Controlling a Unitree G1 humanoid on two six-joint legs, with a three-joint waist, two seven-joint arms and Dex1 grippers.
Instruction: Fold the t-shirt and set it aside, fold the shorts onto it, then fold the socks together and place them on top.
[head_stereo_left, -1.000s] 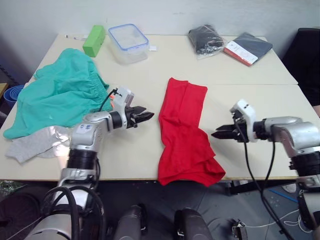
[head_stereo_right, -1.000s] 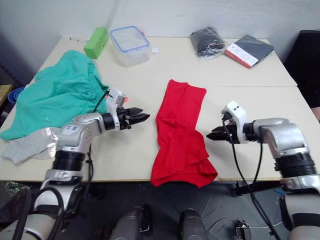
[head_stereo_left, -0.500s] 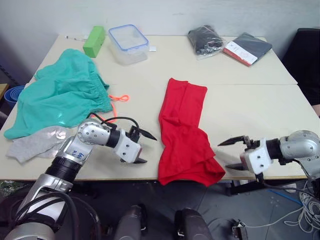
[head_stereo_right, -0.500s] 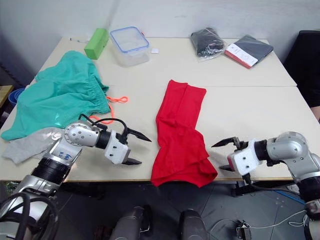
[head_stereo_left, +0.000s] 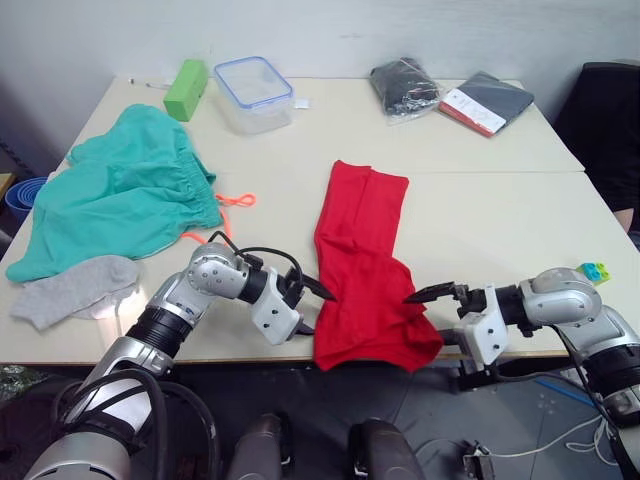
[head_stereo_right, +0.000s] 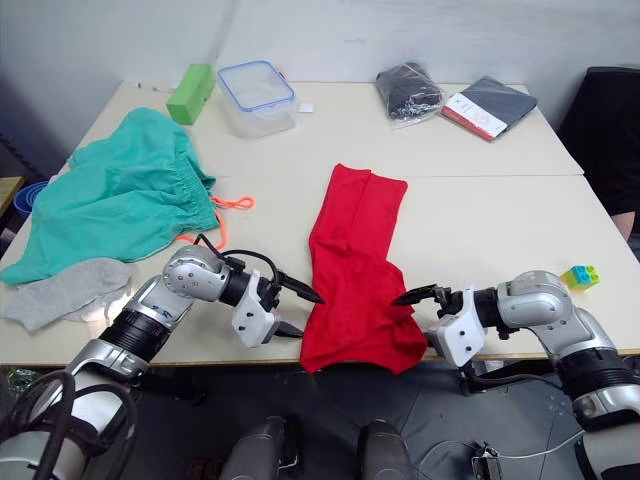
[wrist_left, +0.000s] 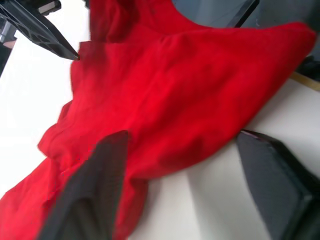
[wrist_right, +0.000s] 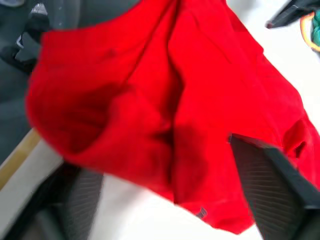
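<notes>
Pale tabletop runs from the wall to the near edge in front of you, and the t-shirt lies on it as a long red strip, already folded lengthwise. Its long axis runs from the middle of the table toward you, and its bunched near end spills slightly over the near edge. That near end is what your next move turns on: it sits directly between your two claws. Your left gripper is just beside the shirt's left edge, fingers spread wide with one tip pointing at the cloth and the other lower, near the table edge. Your right gripper faces it from the other side, also spread, its upper tip at or almost on the rumpled right corner. Neither is pinching anything yet. Both are about equally near, so I judge this a two-handed grasp of the near hem, each claw closing inward across the strip before carrying that end away from you along the axis. Watch the overhanging fold; it may slip off. Further out, the shorts lie well apart at your far left, with the socks touching their near edge. A clear lidded box and a green block stand at the back.
</notes>
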